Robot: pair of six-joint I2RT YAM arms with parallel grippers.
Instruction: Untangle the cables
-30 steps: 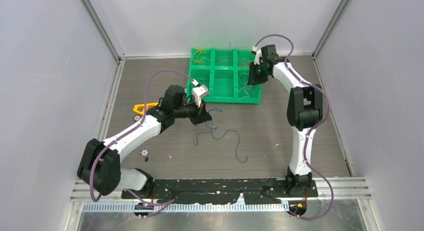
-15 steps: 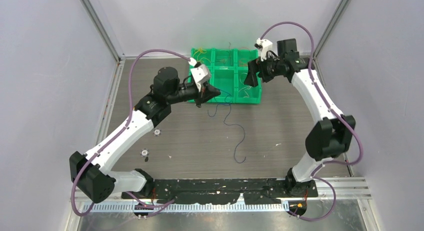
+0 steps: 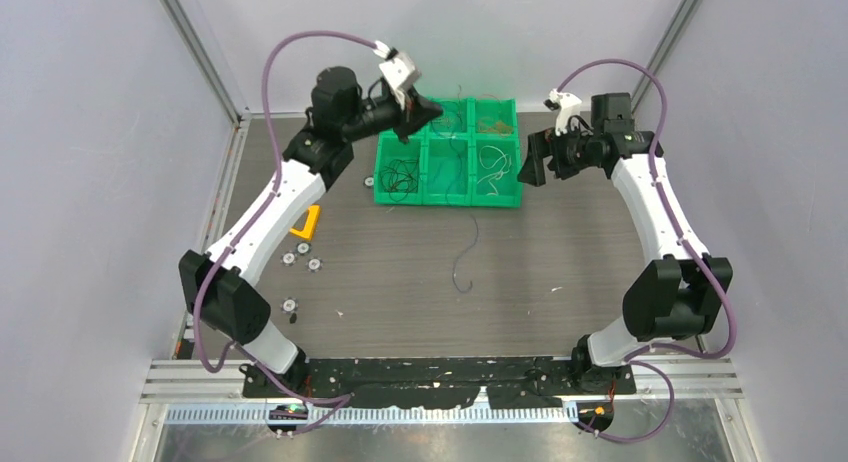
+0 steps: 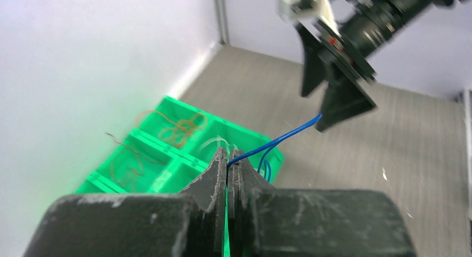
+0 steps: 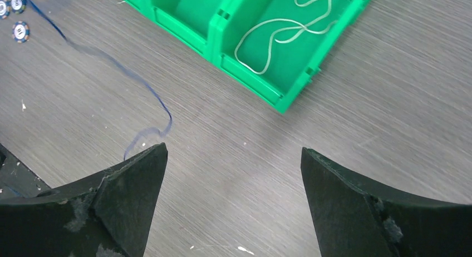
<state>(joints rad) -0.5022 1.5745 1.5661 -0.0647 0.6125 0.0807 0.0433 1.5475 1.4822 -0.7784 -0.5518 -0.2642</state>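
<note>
My left gripper (image 3: 425, 110) is raised over the back row of the green bin (image 3: 447, 198) and is shut on a thin blue cable (image 4: 278, 139). The blue cable hangs down, and its tail (image 3: 465, 262) trails on the table in front of the bin. In the left wrist view the jaws (image 4: 229, 157) are pressed together with the wire between the tips. My right gripper (image 3: 530, 162) is wide open beside the bin's right end, nothing between its fingers (image 5: 234, 149). A white cable (image 5: 289, 29) lies in the front right compartment, black cables (image 3: 400, 172) in the front left, orange ones (image 4: 178, 126) at the back.
A yellow tool (image 3: 306, 223) and several small round discs (image 3: 300, 254) lie on the table left of centre, one more disc (image 3: 289, 305) nearer the front. Enclosure walls stand close on the left, right and back.
My left arm lifted the blue cable off the table and carried it up and back over the bin. My right gripper opened and drew away to the right of the bin.
</note>
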